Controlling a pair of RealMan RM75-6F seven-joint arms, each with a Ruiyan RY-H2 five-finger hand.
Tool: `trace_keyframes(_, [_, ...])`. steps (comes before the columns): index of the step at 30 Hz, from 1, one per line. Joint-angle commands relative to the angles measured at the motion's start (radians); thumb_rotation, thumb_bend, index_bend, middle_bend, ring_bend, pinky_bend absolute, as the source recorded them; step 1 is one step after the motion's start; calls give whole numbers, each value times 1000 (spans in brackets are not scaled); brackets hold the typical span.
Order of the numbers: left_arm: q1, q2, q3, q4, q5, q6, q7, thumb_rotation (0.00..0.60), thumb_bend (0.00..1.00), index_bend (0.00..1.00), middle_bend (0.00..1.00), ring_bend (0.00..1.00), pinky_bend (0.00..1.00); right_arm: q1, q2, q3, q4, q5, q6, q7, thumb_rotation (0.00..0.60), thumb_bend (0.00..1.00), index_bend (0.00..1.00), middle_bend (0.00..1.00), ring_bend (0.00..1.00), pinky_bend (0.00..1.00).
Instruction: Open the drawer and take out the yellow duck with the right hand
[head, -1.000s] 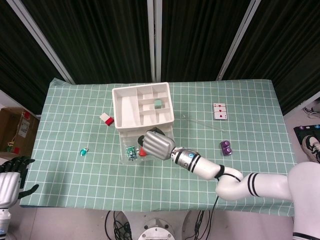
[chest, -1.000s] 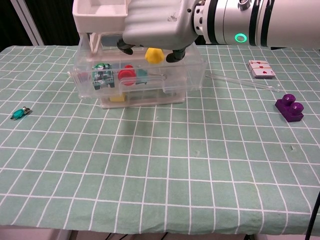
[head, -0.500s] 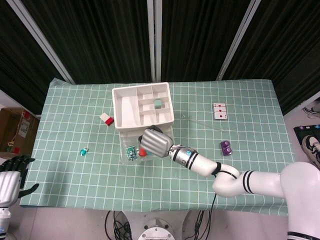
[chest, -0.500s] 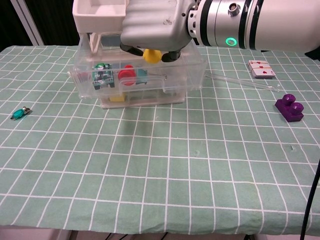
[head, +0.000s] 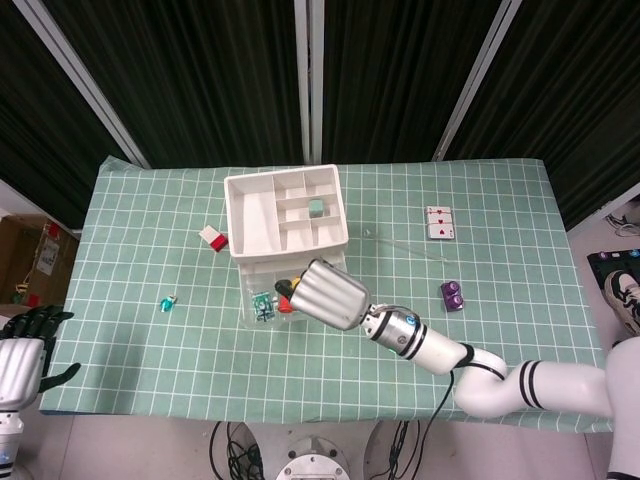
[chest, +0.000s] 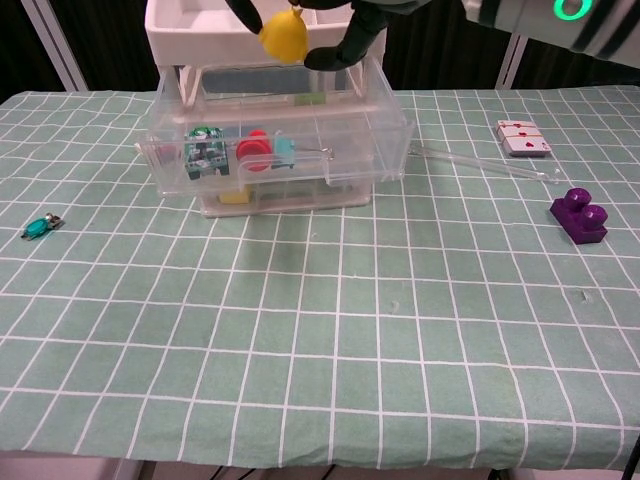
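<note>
one duck (chest: 284, 33) now above drawer (chest: 275, 160)

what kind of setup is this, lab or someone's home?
Likely a lab test cell: black curtains on metal poles behind a table under a green grid cloth, with small props scattered round a clear drawer unit.
</note>
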Motion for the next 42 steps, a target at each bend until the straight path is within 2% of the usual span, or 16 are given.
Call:
trace_keyframes(1, [-6,1,-1,-11,4,-5,10,600,0,257,206,166,221,-98,64,-94,-140,-125,75,265,600,332,734,945,1000,1000])
trace_keyframes(4, [-12,2,-2,-22,10,-8,23,600,0,257,206,166,221,-121,50,-172,-125,-193,42,305,600,333,734,946,1000,1000])
trace_keyframes(8, [-16,5,-4,-36,16,-6,36,600,0,257,206,167,221,-140,-7,-223,-68,-235,-11,294,600,334,731,946,1000,1000])
trace_keyframes(17, [-12,2,0,-42,18,0,43,600,0,257,206,167,221,-170,-186,-221,158,-288,-83,144,600,333,724,946,1000,1000])
trace_keyframes(23, [-8,-3,2,-33,18,5,37,600,0,257,206,167,220,-176,-280,-194,270,-281,-105,133,600,334,696,946,1000,1000])
trace_keyframes(25, [-7,-5,2,-28,19,8,36,600,0,257,206,167,220,-178,-296,-186,293,-277,-107,127,600,334,645,946,1000,1000])
trace_keyframes(27, [-4,-6,3,-25,17,10,32,600,0,257,206,166,219,-181,-304,-180,307,-271,-114,115,600,333,537,946,1000,1000])
trace_keyframes(30, [-3,-7,4,-20,16,10,28,600,0,257,206,167,219,-187,-296,-178,296,-261,-126,94,600,330,288,946,1000,1000])
trace_keyframes(33, [-4,-11,3,-15,16,10,25,600,0,257,206,167,219,-199,-277,-176,269,-263,-114,71,600,288,133,946,1000,1000])
trace_keyframes(38, [-12,-17,0,-6,22,4,23,600,0,257,206,166,218,-236,-207,-167,180,-260,-61,32,600,189,42,946,1000,1000])
trace_keyframes(42, [-20,-20,-4,1,28,3,16,600,0,257,206,167,218,-288,-104,-176,78,-283,35,25,600,160,50,946,1000,1000])
